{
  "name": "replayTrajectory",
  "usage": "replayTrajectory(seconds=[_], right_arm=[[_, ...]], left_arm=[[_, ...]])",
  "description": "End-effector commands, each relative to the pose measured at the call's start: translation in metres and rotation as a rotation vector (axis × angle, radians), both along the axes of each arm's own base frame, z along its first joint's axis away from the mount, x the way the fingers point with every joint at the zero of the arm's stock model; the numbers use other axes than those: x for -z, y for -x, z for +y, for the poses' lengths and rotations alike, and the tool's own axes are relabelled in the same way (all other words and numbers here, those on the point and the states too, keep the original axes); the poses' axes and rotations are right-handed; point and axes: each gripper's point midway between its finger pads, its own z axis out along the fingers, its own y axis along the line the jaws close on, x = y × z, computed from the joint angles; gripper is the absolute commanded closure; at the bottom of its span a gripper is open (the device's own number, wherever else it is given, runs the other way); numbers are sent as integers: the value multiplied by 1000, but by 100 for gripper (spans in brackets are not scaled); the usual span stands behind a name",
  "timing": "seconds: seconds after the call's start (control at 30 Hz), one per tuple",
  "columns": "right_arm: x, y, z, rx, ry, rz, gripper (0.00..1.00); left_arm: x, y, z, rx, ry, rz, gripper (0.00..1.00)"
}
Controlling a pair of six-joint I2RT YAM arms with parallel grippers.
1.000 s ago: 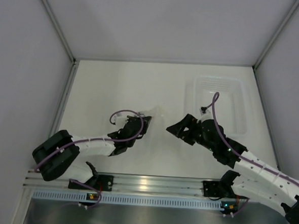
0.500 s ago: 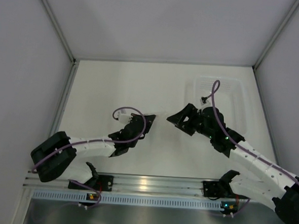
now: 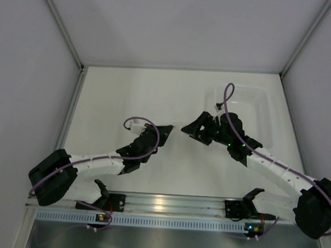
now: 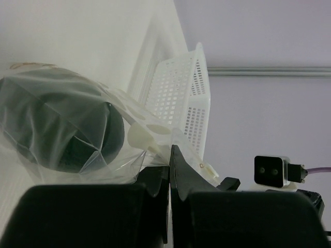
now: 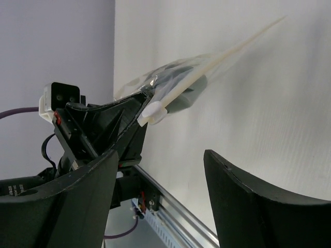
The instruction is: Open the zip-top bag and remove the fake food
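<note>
Plastic pouch, the zip-top bag [image 4: 151, 129], is pinched at one edge in the left gripper [image 4: 169, 155], whose jaws are pressed together on the crinkled clear film just below the pale zip strip. Through the film the fake food [image 4: 57, 124] is seen inside the bag, a smooth dark green oval filling much of the pouch. In the right wrist view the bag [image 5: 176, 77] is seen edge-on, its cream zip strip running up and to the right from a small white tab at the left gripper's tips. The right gripper [image 5: 161, 153] is pointed at the bag from near by, its jaws spread wide with nothing between them and nothing touched. In the overhead view the left gripper [image 3: 164, 132] and the right gripper [image 3: 189, 130] are faced tip to tip near the middle of the white table [image 3: 133, 94]. A perforated clear tray [image 3: 241, 88] is set behind the right arm, at the table's far right.
</note>
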Motion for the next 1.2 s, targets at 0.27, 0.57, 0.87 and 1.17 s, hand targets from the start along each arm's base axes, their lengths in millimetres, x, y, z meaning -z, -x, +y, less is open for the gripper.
replayTrajectory(seconds=[0.27, 0.57, 0.87, 1.17], right_arm=[[-41, -28, 10, 6, -15, -108, 39], [-34, -35, 6, 10, 76, -89, 50], [-24, -31, 13, -30, 92, -56, 54], [-11, -27, 30, -131, 59, 7, 57]], left_arm=[[-43, 5, 2, 22, 63, -104, 100], [-35, 4, -2, 34, 43, -91, 100], [-31, 0, -4, 26, 6, -98, 100], [-36, 2, -7, 50, -13, -118, 100]])
